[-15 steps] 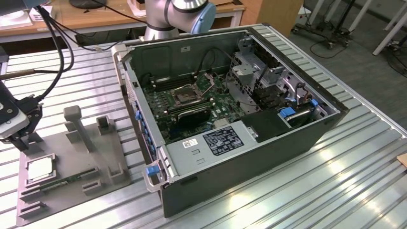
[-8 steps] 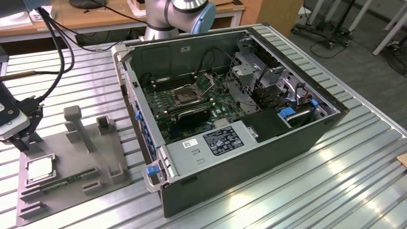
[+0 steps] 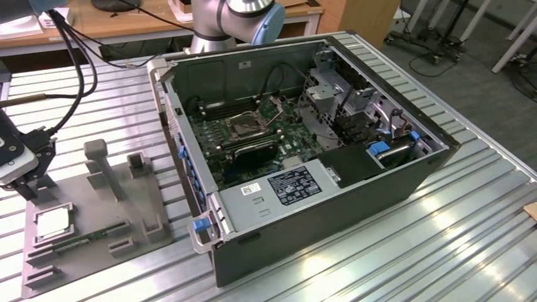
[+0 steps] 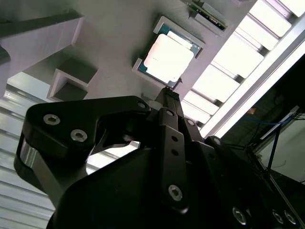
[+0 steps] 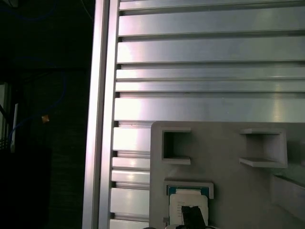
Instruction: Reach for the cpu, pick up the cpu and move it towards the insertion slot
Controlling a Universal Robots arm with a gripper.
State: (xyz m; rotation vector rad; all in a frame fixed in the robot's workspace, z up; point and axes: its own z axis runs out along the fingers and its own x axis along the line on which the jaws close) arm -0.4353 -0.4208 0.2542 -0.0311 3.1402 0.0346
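Exterior view: finds the gripper (image 3: 21,184) low at the exterior view's left, over one end of the grey tray (image 3: 92,211). Finds the cpu (image 3: 52,221) lying flat, pale face up, in a square walled nest of that tray, likely to keep the chip squared and in a known spot for a straight approach from above. Puts the gripper near the chip yet apart from it, carrying nothing as far as can be judged. Finds the insertion slot (image 3: 249,128) well apart, on the green board inside the open computer case (image 3: 336,207), laid on its side and so reachable from above. Notes a green memory stick (image 3: 88,238) in its own groove just beside the chip.

Second wrist view: looks along the gripper (image 4: 169,95) to its tip, just short of one corner of the cpu (image 4: 167,58), seated in its raised frame on the tray (image 4: 114,28). Suggests the reach step, lined up on the chip, with no grasp made. Cannot tell how wide the jaws stand behind the black linkage.

First wrist view: catches the cpu (image 5: 177,200) in its nest near the tray (image 5: 224,162) edge, partly covered by the dark tip of the gripper (image 5: 193,217), beside the slatted metal table (image 5: 209,47). Supports a placement right over the chip; gives no reading of the opening either.
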